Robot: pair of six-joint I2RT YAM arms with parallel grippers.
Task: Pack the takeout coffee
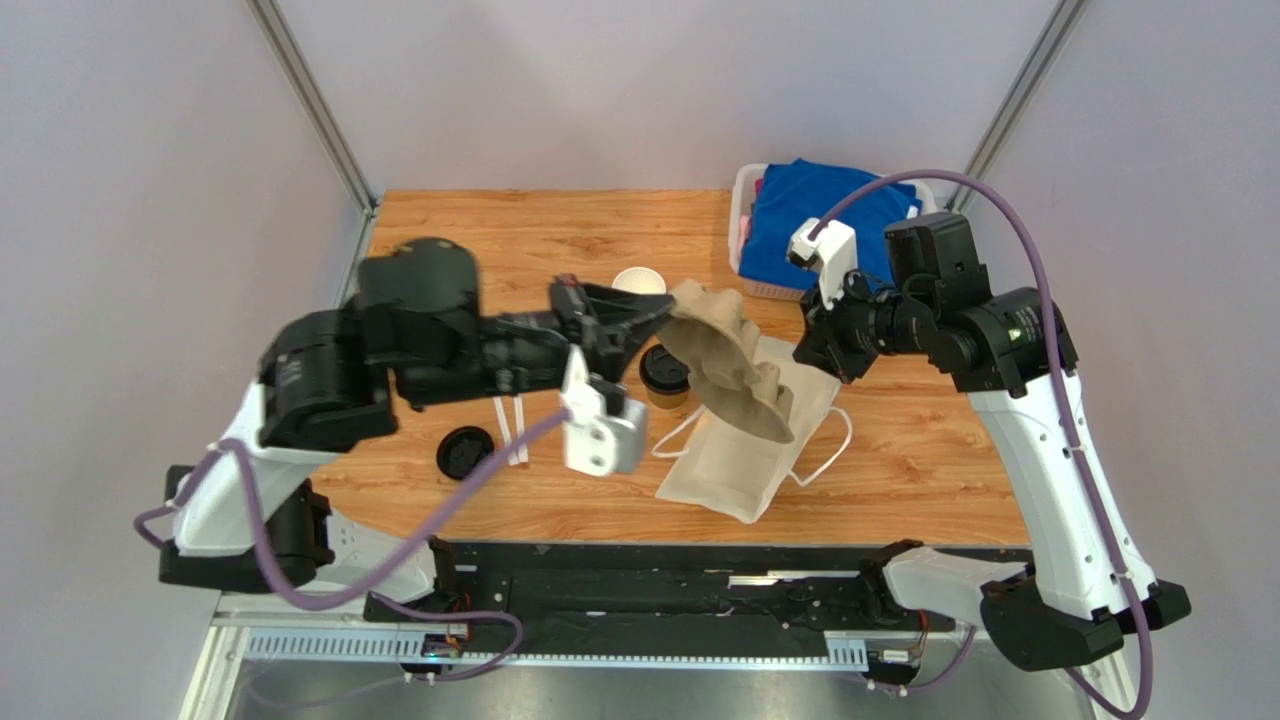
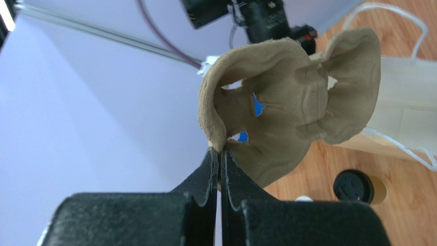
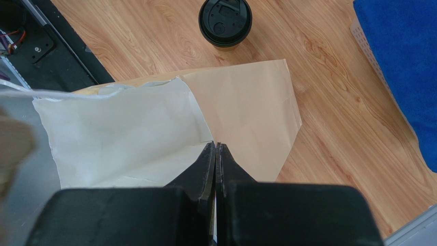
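Takeout coffee (image 1: 666,375) stands mid-frame, just below the left hand (image 1: 658,309) pinching the cup carrier (image 1: 732,360); right hand (image 1: 813,348) pinches the paper bag (image 1: 736,468).

Tan moulded-pulp cup carrier (image 2: 292,107): rough, fibrous, matt. Flat cream paper bag (image 3: 123,133): smooth, matt. Brown paper takeout cup (image 3: 225,23): black plastic lid, faint sheen. Light wood-grain desk (image 1: 902,465): satin. Blue cloth (image 3: 405,61): soft, matt.

The left arm (image 1: 323,383) and right arm (image 1: 1052,450) match: white lower links, bulky black joints and black bases (image 1: 1074,623). A purple cable (image 1: 962,177) loops along each. A white camera block (image 1: 606,432) hangs at each wrist. The left claw (image 2: 219,151) and right claw (image 3: 215,146) have matte black, grainy fingers (image 2: 202,179) tapering to thin tips.
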